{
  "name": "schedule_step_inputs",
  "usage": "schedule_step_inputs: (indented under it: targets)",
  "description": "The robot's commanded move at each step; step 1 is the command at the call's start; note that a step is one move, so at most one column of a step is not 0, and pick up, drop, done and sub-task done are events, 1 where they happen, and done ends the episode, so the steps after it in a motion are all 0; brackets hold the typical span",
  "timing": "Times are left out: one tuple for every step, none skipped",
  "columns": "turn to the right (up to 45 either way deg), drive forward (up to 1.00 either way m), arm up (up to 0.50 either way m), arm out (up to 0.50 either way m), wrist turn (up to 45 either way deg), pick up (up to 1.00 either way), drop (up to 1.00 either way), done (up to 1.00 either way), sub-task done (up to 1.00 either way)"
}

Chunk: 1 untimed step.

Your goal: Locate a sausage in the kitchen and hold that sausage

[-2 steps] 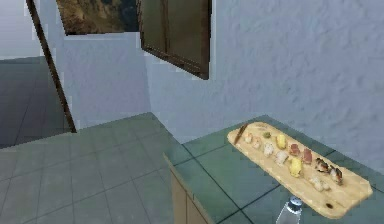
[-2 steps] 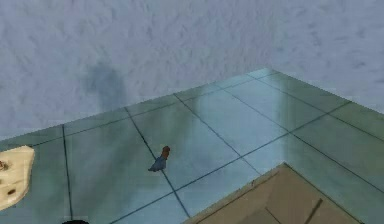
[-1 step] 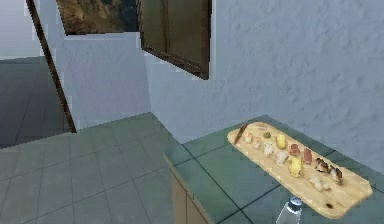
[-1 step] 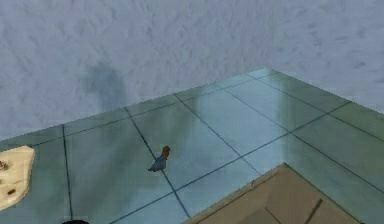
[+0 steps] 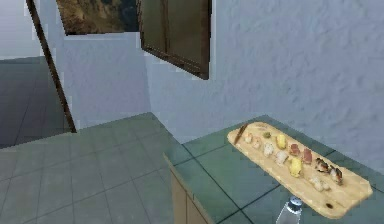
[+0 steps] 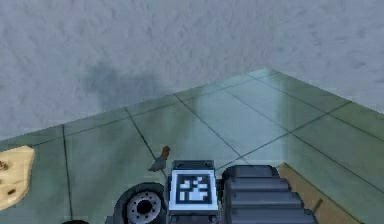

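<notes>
Sausage-coloured blob sits at the far end of my pincer, over the table; I cannot tell whether the pincer holds anything.

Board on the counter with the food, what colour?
Pale tan, wood-like board; shows best in the forward view.

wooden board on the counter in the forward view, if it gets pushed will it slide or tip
The wooden board looks flat and rigid on the tiled counter, so it would probably slide rather than tip. The small foods seem to lie loose on it, so a sharp shove could roll or scatter them.
</notes>
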Motion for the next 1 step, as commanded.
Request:
schedule_step_inputs:
  targets:
    - [0.0, 0.00, 0.00, 0.12, 0.0, 0.00, 0.00, 0.00, 0.00]
